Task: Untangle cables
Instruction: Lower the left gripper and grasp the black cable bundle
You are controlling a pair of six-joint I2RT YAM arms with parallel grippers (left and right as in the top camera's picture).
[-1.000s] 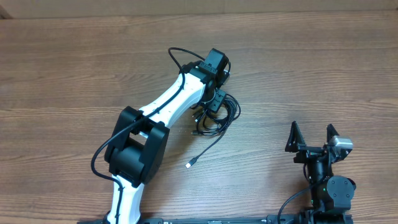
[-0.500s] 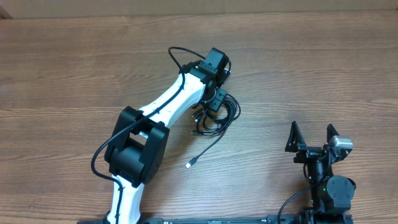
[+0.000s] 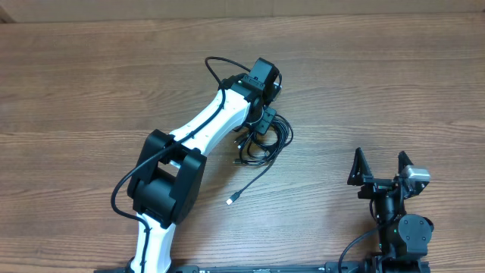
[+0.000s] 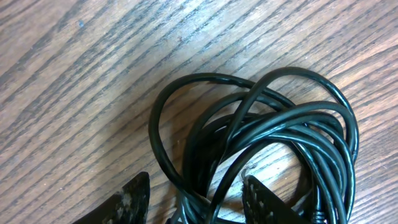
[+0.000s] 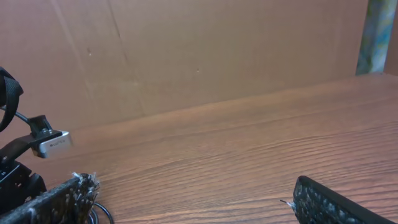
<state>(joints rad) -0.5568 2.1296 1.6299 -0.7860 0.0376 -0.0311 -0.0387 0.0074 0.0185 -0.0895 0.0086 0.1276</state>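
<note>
The cables (image 3: pixel 270 144) lie as one tangled black bundle at the table's middle. A loose tail runs down-left from it to a silver-tipped plug (image 3: pixel 230 201). My left gripper (image 3: pixel 261 125) is down on the bundle's upper left side. In the left wrist view the cables (image 4: pixel 267 137) loop over one another, and my left gripper (image 4: pixel 196 205) stands open. A few strands pass between its fingers (image 4: pixel 134 199), with gaps on both sides. My right gripper (image 3: pixel 379 161) sits far off at the lower right, open and holding nothing; the right wrist view shows only bare wood between the right gripper's (image 5: pixel 199 211) fingers.
The white left arm (image 3: pixel 204 125) stretches from the bottom edge up to the bundle, with its own thicker black cable (image 3: pixel 216 68) arching behind the wrist. A brown cardboard wall (image 5: pixel 186 50) stands along the far side of the wooden table (image 3: pixel 91 91).
</note>
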